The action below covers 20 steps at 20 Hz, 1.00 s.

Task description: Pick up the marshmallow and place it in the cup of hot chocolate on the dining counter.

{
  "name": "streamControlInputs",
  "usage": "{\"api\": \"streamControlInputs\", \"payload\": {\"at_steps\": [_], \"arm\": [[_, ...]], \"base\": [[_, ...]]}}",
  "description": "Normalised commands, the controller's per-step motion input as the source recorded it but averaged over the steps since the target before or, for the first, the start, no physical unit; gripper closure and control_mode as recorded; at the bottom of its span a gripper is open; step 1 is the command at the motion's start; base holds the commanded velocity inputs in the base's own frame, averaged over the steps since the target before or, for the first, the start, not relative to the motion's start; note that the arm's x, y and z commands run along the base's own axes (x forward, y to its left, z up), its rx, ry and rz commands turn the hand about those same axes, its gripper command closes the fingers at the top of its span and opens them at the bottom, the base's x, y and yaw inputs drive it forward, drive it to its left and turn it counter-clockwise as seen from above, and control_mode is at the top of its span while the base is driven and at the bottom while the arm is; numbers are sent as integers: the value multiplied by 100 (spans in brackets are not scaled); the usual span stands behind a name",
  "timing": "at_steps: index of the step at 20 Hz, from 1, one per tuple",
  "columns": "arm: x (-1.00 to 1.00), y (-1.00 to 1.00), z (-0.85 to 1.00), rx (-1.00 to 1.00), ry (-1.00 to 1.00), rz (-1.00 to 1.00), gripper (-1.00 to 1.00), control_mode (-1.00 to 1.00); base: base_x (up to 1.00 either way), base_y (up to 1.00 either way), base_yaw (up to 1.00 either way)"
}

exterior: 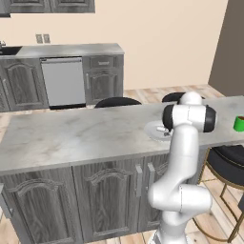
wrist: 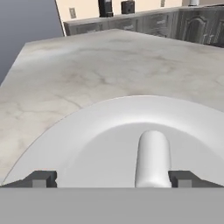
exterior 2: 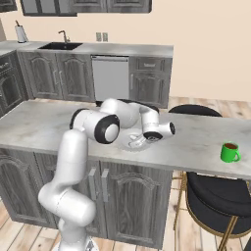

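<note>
Hand view: gripper [wrist: 112, 178] spread wide, holding nothing, tips low over the plate [wrist: 87, 135]; marshmallow [wrist: 152, 157] lies on the plate between the tips, offset toward the 3 o'clock tip, nearly touching it; long axis runs 6-to-12, straight away from the hand, so the jaws would close across its short side; judgement: shift slightly toward 3 o'clock to centre it. Right base view: cup of hot chocolate [exterior 2: 229, 152] on the dining counter [exterior 2: 196, 142], well apart at 3 o'clock from the plate.
</note>
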Motion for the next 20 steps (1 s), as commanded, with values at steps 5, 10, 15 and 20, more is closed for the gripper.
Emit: {"api": "streamControlInputs", "payload": {"at_steps": [5,10,15,20], "arm": [[6,21,-22,0,1,0,-100,-100],[18,16,-6,0,0,0,-100,-100],[19,7,-14,0,0,0,100,-100],[1,0,-21,0,4,0,100,-100]], "base": [[0,0,0],[0,0,0],[0,0,0],[0,0,0]]}}
